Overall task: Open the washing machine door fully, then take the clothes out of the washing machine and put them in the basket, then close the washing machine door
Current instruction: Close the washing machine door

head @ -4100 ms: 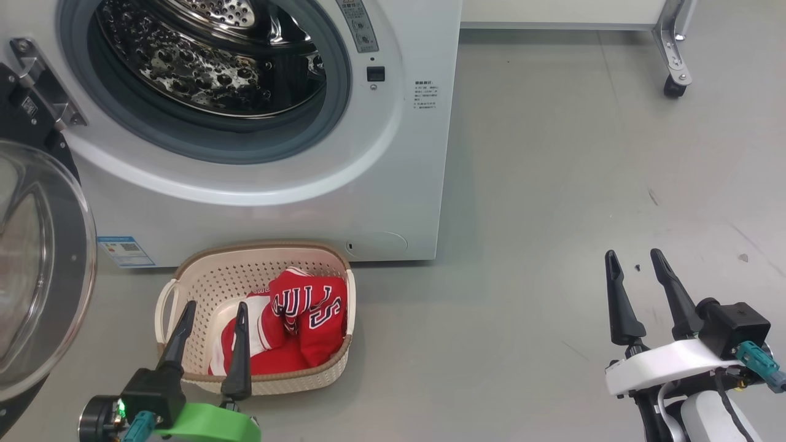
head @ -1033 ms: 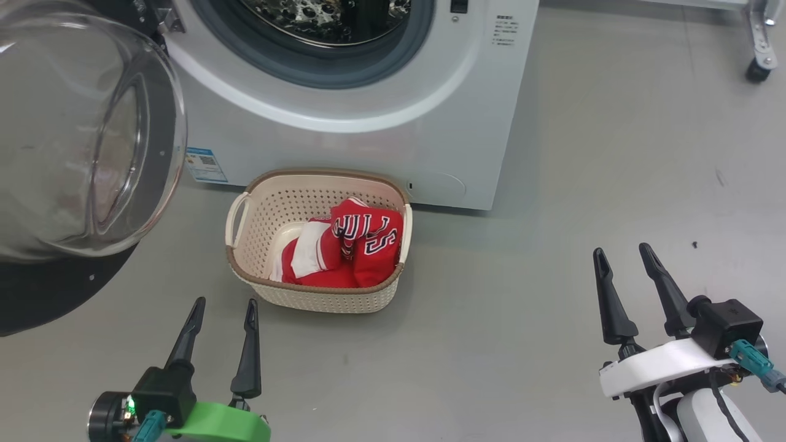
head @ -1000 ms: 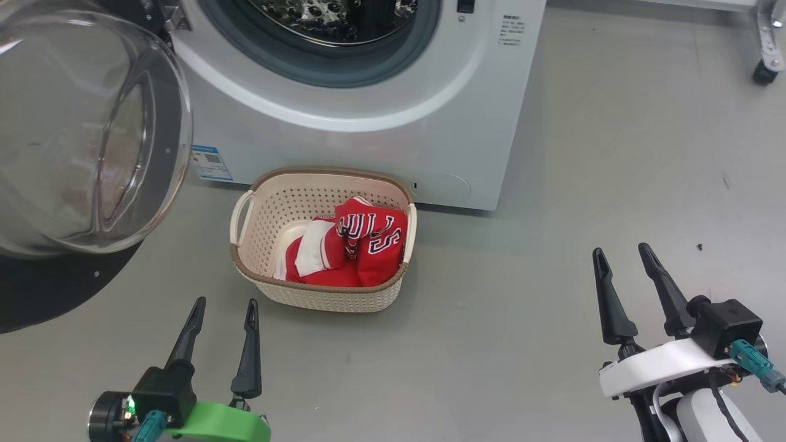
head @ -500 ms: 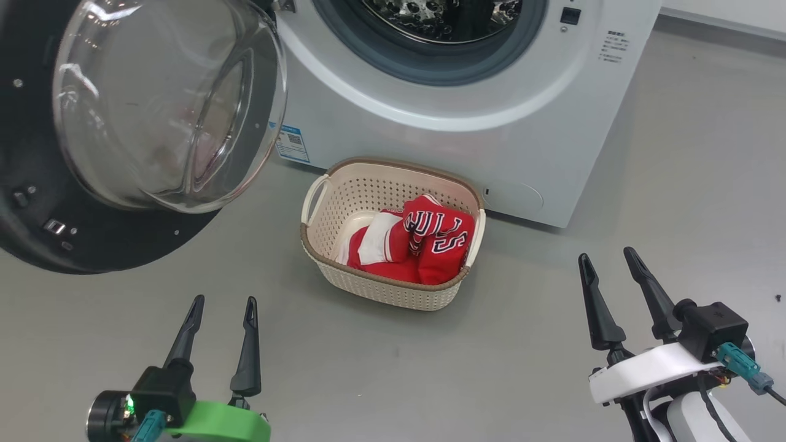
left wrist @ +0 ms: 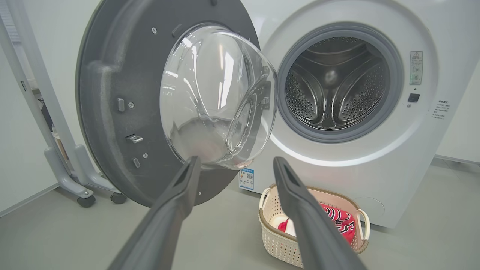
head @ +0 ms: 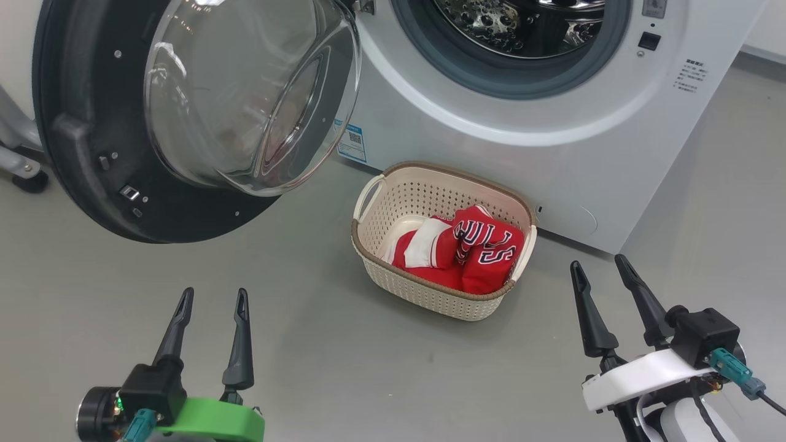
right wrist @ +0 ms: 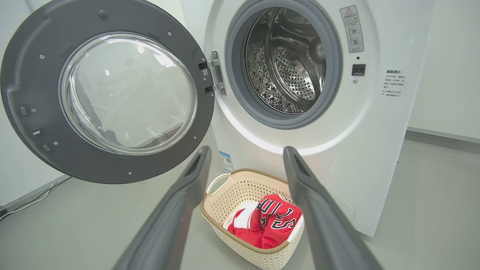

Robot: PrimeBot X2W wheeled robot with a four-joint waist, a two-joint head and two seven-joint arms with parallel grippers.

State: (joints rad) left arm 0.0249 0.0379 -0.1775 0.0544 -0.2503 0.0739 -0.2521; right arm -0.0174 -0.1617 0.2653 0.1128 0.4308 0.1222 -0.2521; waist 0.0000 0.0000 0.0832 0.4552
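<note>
Clothes [head: 485, 258] lying in basket [head: 424, 287], drum [head: 528, 24] empty; door [head: 80, 110] standing wide, closing due next; left gripper [head: 214, 293], right gripper [head: 597, 263]: fingers spread, empty.

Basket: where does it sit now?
In the head view the basket sits on the floor just right of centre, in front of the washing machine, right of its open door.

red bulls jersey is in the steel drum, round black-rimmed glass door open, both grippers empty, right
No: the red jersey lies in the cream perforated plastic basket, not the steel drum, as the right wrist view shows. The black-rimmed glass door is open, and the left gripper and right gripper are empty.
</note>
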